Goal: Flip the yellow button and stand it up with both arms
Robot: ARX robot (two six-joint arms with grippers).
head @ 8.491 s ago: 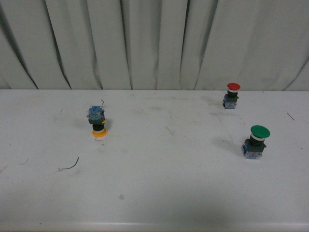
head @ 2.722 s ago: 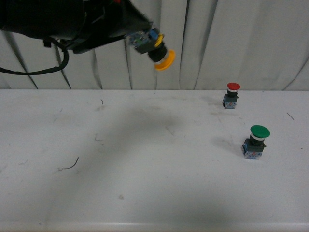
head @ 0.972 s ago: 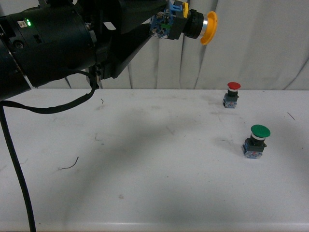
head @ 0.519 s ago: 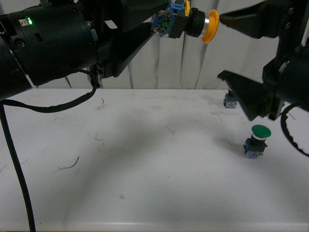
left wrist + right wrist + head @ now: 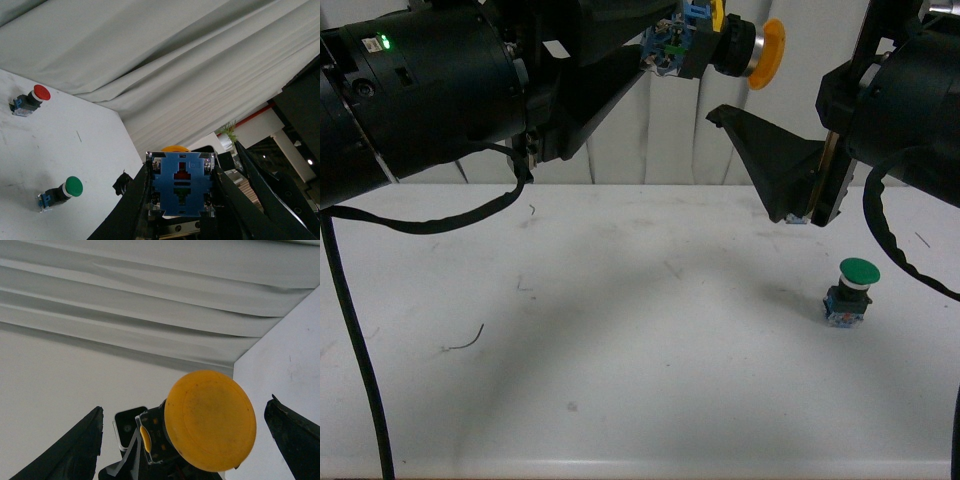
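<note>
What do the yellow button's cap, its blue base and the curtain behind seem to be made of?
Yellow button: the cap looks like matte plastic, evenly coloured, faintly scuffed, no glare. The blue base seems moulded plastic, with crisp cut-out slots. The curtain looks like pale fabric, hanging in soft folds.

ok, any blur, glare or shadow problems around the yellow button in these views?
Front view: even light, no glare; the yellow button is sharp, a broad soft shadow lies on the table. Left wrist view: its blue base is crisp, the room behind dim. Right wrist view: cap slightly soft, right gripper fingers plain black silhouettes.
</note>
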